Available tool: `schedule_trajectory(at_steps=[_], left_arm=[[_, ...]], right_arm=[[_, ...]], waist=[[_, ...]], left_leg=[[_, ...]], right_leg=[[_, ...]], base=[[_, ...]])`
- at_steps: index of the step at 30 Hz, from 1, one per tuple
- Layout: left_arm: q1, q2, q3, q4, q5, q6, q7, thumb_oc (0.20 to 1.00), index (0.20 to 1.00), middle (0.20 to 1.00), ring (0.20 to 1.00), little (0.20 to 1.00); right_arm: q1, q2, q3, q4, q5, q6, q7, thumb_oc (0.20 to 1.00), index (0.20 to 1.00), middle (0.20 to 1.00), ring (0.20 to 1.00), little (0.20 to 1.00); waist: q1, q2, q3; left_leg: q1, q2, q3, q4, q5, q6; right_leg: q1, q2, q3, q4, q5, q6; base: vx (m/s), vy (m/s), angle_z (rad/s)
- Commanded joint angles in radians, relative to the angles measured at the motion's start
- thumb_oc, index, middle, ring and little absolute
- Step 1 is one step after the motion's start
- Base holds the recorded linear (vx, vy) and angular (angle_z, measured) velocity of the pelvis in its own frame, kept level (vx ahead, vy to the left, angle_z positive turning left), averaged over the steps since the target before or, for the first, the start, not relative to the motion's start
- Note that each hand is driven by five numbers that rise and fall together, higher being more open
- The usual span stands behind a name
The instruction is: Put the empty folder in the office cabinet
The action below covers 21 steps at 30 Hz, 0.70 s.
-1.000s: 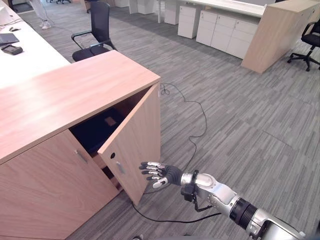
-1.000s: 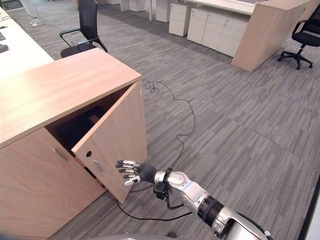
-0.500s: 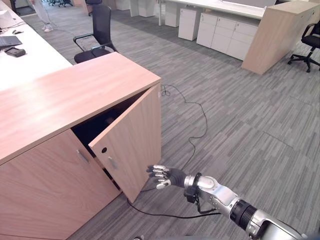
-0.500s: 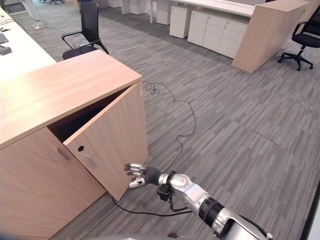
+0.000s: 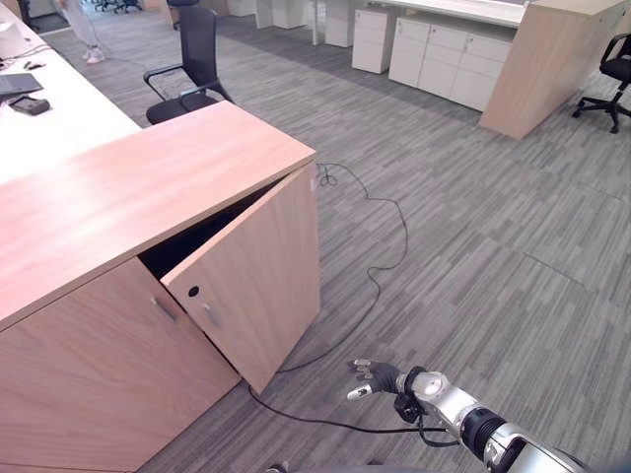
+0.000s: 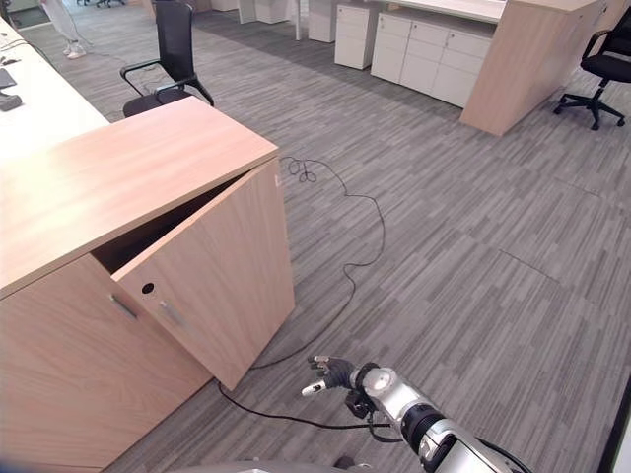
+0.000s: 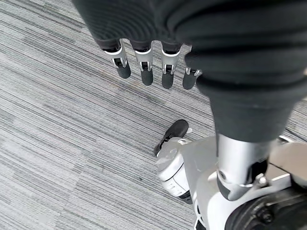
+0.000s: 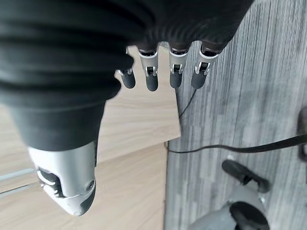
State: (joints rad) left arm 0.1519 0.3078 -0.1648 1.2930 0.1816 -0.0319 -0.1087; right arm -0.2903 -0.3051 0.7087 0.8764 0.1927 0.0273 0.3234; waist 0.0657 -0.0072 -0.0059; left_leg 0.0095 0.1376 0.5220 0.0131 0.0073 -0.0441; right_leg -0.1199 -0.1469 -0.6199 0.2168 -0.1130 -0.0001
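Note:
The light wood office cabinet (image 5: 148,187) stands at the left, its right door (image 5: 254,286) ajar by a narrow angle. Behind the door a dark gap (image 5: 192,244) shows; I cannot make out the folder inside. My right hand (image 5: 369,376) hangs low over the carpet, to the right of the door's lower corner and clear of it, fingers relaxed and empty. In the right wrist view its fingers (image 8: 163,72) point toward the wooden door (image 8: 139,143). My left hand (image 7: 144,64) hangs over the grey floor, fingers straight, holding nothing.
A black office chair (image 5: 189,59) stands behind the cabinet, beside a white desk (image 5: 54,113). A wooden counter (image 5: 537,69) with white drawer units (image 5: 439,64) is at the back right. A person's legs (image 5: 84,30) show at the top left. Grey carpet (image 5: 473,227) spreads to the right.
The cabinet door has swung further toward shut. My right hand has left the door's edge and dropped down and to the right, away from it.

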Motion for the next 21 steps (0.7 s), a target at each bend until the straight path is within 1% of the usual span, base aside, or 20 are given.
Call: schedule_trajectory(at_steps=[1, 3, 4, 6, 7, 8, 10, 11, 17, 21], left_arm=[[0.001, 0.034, -0.041, 0.033, 0.0, 0.012, -0.009, 1.0, 1.0, 1.0, 1.0, 1.0], [-0.001, 0.036, -0.043, 0.031, 0.002, 0.014, -0.01, 1.0, 1.0, 1.0, 1.0, 1.0], [-0.005, 0.038, -0.046, 0.028, 0.006, 0.014, -0.012, 1.0, 1.0, 1.0, 1.0, 1.0], [-0.007, 0.04, -0.048, 0.027, 0.007, 0.014, -0.013, 1.0, 1.0, 1.0, 1.0, 1.0], [-0.011, 0.042, -0.05, 0.024, 0.011, 0.017, -0.015, 1.0, 1.0, 1.0, 1.0, 1.0], [-0.011, 0.042, -0.05, 0.024, 0.011, 0.017, -0.015, 1.0, 1.0, 1.0, 1.0, 1.0], [-0.015, 0.046, -0.05, 0.022, 0.013, 0.016, -0.016, 1.0, 1.0, 1.0, 1.0, 1.0], [-0.013, 0.047, -0.053, 0.023, 0.023, 0.016, -0.017, 1.0, 1.0, 1.0, 1.0, 1.0], [-0.039, 0.052, -0.069, 0.003, 0.002, 0.013, 0.001, 1.0, 1.0, 1.0, 1.0, 1.0], [-0.085, 0.058, -0.095, -0.032, -0.04, 0.004, 0.023, 1.0, 1.0, 1.0, 1.0, 1.0]], right_arm=[[-0.035, 0.09, -0.017, 0.092, -0.062, -0.032, -0.003, 1.0, 1.0, 1.0, 1.0, 1.0], [-0.034, 0.092, -0.015, 0.104, -0.084, -0.033, -0.004, 1.0, 1.0, 1.0, 1.0, 1.0], [-0.031, 0.096, -0.006, 0.132, -0.137, -0.034, -0.007, 1.0, 1.0, 1.0, 1.0, 1.0], [-0.031, 0.1, -0.002, 0.145, -0.162, -0.038, -0.008, 1.0, 1.0, 1.0, 1.0, 1.0], [-0.027, 0.108, 0.006, 0.178, -0.213, -0.035, -0.011, 1.0, 1.0, 1.0, 1.0, 1.0], [-0.027, 0.109, 0.006, 0.178, -0.213, -0.036, -0.011, 1.0, 1.0, 1.0, 1.0, 1.0], [-0.022, 0.123, 0.007, 0.214, -0.255, -0.038, -0.019, 1.0, 1.0, 1.0, 1.0, 1.0], [-0.019, 0.134, 0.0, 0.235, -0.278, -0.039, -0.034, 1.0, 1.0, 1.0, 1.0, 1.0], [-0.044, 0.153, -0.019, 0.238, -0.262, -0.043, -0.087, 1.0, 1.0, 1.0, 1.0, 1.0], [-0.082, 0.157, -0.022, 0.25, -0.263, -0.042, -0.126, 1.0, 1.0, 1.0, 1.0, 1.0]], waist=[[0.007, -0.061, -0.034], [0.007, -0.06, -0.035], [0.007, -0.058, -0.035], [0.007, -0.059, -0.036], [0.008, -0.056, -0.036], [0.008, -0.056, -0.036], [0.014, -0.05, -0.03], [0.019, -0.041, -0.028], [0.027, -0.013, 0.011], [0.031, 0.006, 0.07]], left_leg=[[-0.055, -0.029, -0.01, -0.041, 0.037, -0.006], [-0.054, -0.029, -0.01, -0.041, 0.037, -0.006], [-0.053, -0.03, -0.011, -0.041, 0.035, -0.004], [-0.052, -0.031, -0.012, -0.042, 0.034, -0.004], [-0.052, -0.033, -0.015, -0.042, 0.032, -0.002], [-0.052, -0.033, -0.015, -0.042, 0.032, -0.002], [-0.06, -0.035, -0.023, -0.042, 0.029, 0.001], [-0.062, -0.038, -0.025, -0.041, 0.025, 0.004], [-0.078, -0.041, -0.027, -0.026, 0.017, 0.011], [-0.106, -0.033, -0.028, -0.011, 0.025, 0.01]], right_leg=[[0.107, -0.029, 0.01, -0.205, 0.135, 0.078], [0.108, -0.03, 0.01, -0.205, 0.135, 0.078], [0.109, -0.029, 0.01, -0.206, 0.134, 0.077], [0.11, -0.029, 0.01, -0.207, 0.133, 0.077], [0.111, -0.029, 0.008, -0.208, 0.131, 0.078], [0.112, -0.029, 0.008, -0.208, 0.131, 0.078], [0.105, -0.033, 0.008, -0.205, 0.129, 0.08], [0.103, -0.038, 0.007, -0.205, 0.128, 0.082], [0.084, -0.057, 0.011, -0.183, 0.123, 0.083], [0.058, -0.065, 0.012, -0.166, 0.126, 0.082]], base=[[0.0, 0.0, 0.0], [0.0, 0.0, 0.0], [0.0, 0.0, 0.0], [0.02, -0.012, 0.0], [0.0, 0.0, 0.0], [0.05, -0.04, 0.0], [0.03, -0.014, 0.02], [0.05, -0.005, 0.04], [0.01, 0.008, 0.03], [-0.06, 0.005, 0.09]])
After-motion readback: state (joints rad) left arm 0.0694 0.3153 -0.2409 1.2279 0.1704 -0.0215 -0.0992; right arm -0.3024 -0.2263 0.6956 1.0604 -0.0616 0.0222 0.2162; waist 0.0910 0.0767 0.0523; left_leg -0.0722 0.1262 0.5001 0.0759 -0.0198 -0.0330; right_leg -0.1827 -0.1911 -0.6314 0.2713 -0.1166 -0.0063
